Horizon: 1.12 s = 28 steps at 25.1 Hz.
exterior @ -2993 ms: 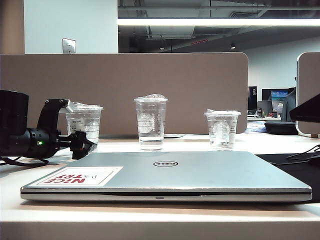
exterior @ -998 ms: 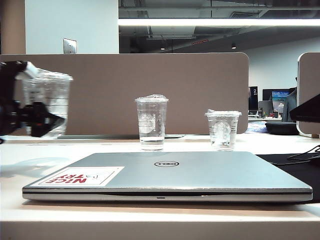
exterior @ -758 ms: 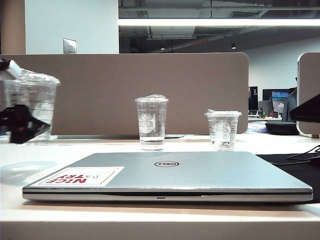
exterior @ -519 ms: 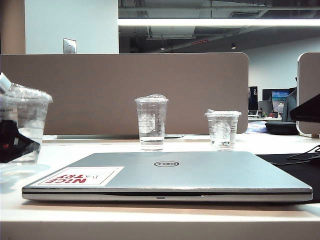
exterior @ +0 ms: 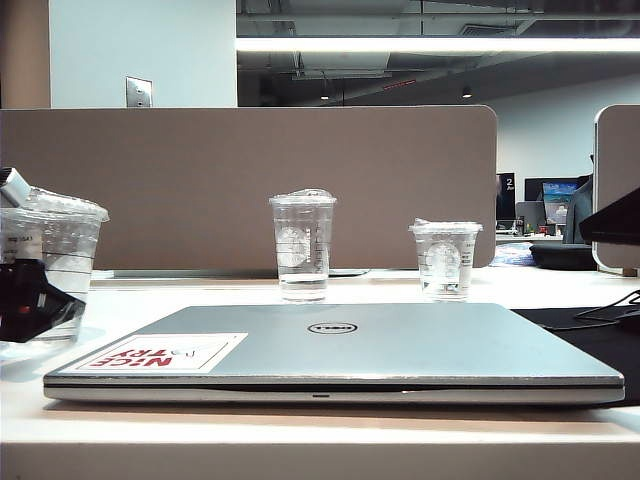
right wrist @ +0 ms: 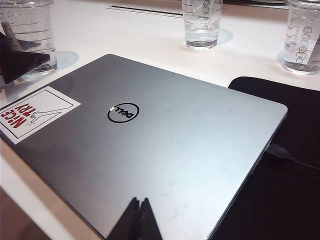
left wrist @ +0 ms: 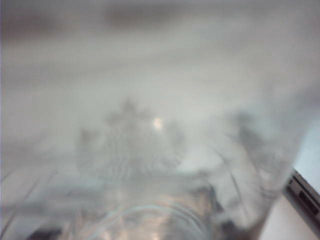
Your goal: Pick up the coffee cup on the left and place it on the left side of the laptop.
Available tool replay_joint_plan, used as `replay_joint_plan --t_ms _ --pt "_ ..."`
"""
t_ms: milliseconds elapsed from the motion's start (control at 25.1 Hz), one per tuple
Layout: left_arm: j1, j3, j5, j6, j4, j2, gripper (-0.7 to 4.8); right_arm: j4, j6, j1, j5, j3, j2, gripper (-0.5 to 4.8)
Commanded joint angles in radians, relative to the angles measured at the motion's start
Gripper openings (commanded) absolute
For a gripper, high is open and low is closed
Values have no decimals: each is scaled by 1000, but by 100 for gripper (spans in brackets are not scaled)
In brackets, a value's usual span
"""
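Observation:
The coffee cup (exterior: pixel 55 250), wide and clear with black lines and a crinkled film lid, stands at the left edge of the exterior view, just left of the silver Dell laptop (exterior: pixel 380 340). My left gripper (exterior: pixel 30 295) is around it, one black finger (right wrist: pixel 20 59) lying against its side. The blurred cup wall (left wrist: pixel 150 125) fills the left wrist view and hides the jaws. The cup's base looks down on the table. My right gripper (right wrist: pixel 139 201) is shut and empty, hovering over the laptop lid (right wrist: pixel 165 145), far from the cup (right wrist: pixel 30 35).
A taller clear cup (exterior: pixel 301 245) and a short clear cup (exterior: pixel 445 258) stand behind the laptop, before a beige partition (exterior: pixel 400 170). A black mat (right wrist: pixel 280 150) with a cable lies right of the laptop. The laptop's left edge is close beside the coffee cup.
My left gripper has brought the coffee cup from the back left forward, to the left of the laptop. The right arm has not moved.

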Motion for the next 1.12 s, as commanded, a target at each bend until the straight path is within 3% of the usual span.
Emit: replay_joint_plan --t_ms 40,200,319,519,838,958,998,1117 --pt "2 -3 0 1 16 2 383 18 0 0 2 -4 0 -5" --pt "2 -6 0 1 17 2 419 18 0 0 2 -4 0 -5" --pt "2 -8 2 1 17 2 475 18 0 0 2 -4 0 -5" --pt "1 -64 13 0 20 -23 479 18 0 0 2 -4 0 -5" --pt "1 -225 -1 -2 20 -292 479 18 0 0 2 -4 0 -5" --pt "1 -228 8 -42 -20 -369 479 17 0 0 2 -4 -1 -5" --pt "1 -228 16 -56 -19 -388 465 17 0 0 1 -4 -6 -5" --pt "1 -228 77 -99 -18 -445 195 14 0 -2 2 -4 -17 -5"
